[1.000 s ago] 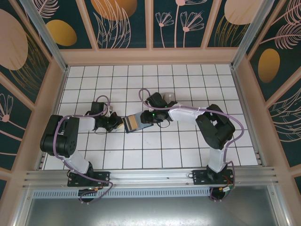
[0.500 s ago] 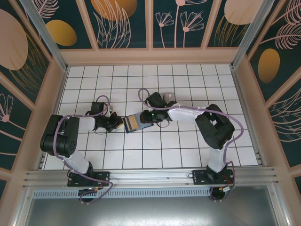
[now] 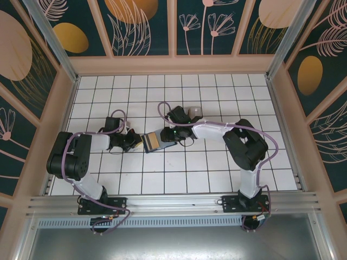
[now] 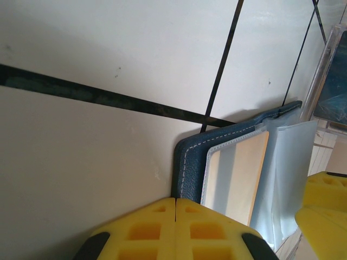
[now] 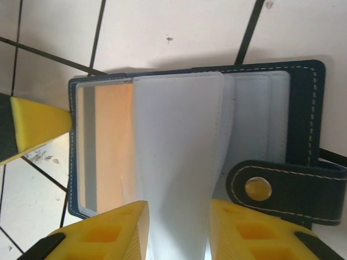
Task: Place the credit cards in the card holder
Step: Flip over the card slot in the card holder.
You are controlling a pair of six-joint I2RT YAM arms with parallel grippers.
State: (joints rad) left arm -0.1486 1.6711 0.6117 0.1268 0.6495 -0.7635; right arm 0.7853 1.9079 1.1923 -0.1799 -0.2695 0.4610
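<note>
- Card holder lies open and flat on the tiled tabletop, between the two tools. It looks light and floppy, so it will probably slide unless pinned by its stitched navy cover.
- Orange-beige card sits in the leftmost pocket. Such a card is likely thin, stiff and slick (best taken by its edges, not its faces).
- Translucent pocket leaf looks soft and bows upward. A light pinch near its free edge should lift it without creasing.
- Right tool has its jaws apart with that leaf in the gap; whether it actually squeezes the leaf I cannot tell.
- Left tool has its yellow pads pressed together, tip at the holder's cover edge; no pinch on the cover can be confirmed.
- Right wrist view gives the clasp tab and its snap, too fine for the top view. Left wrist view adds a clear plastic rack beyond the holder, and the top view places both arms meeting mid-tabletop.
</note>
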